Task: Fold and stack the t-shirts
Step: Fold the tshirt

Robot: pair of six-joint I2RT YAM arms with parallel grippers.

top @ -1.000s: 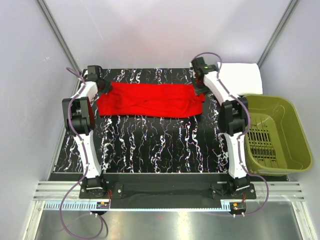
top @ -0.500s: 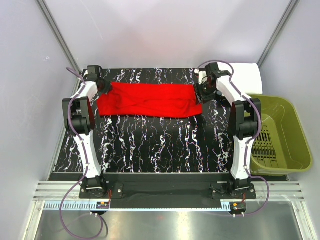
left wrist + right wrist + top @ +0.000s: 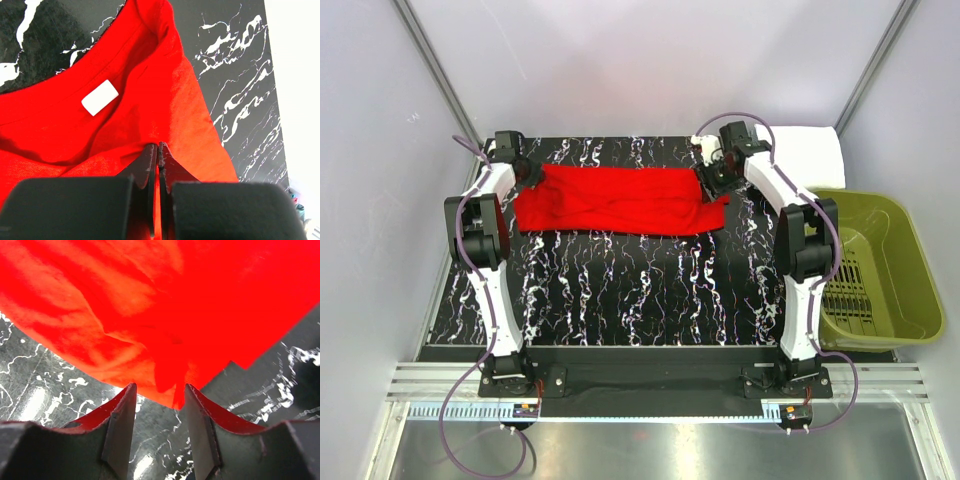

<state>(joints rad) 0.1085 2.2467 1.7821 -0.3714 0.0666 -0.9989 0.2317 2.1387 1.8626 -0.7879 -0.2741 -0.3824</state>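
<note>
Now your red t-shirt (image 3: 620,200) lies spread across the tabletop (image 3: 620,290) at 12 o'clock. Your left claw (image 3: 158,150) is clenched on its 9 o'clock end, by the collar. Your right claw (image 3: 160,388) sits released over the 3 o'clock hem, fingers apart.

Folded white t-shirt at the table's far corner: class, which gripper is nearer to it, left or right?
Right. The right gripper sits at the red t-shirt's end, close to the folded white t-shirt; the left gripper is at the opposite end, across the table.
</note>
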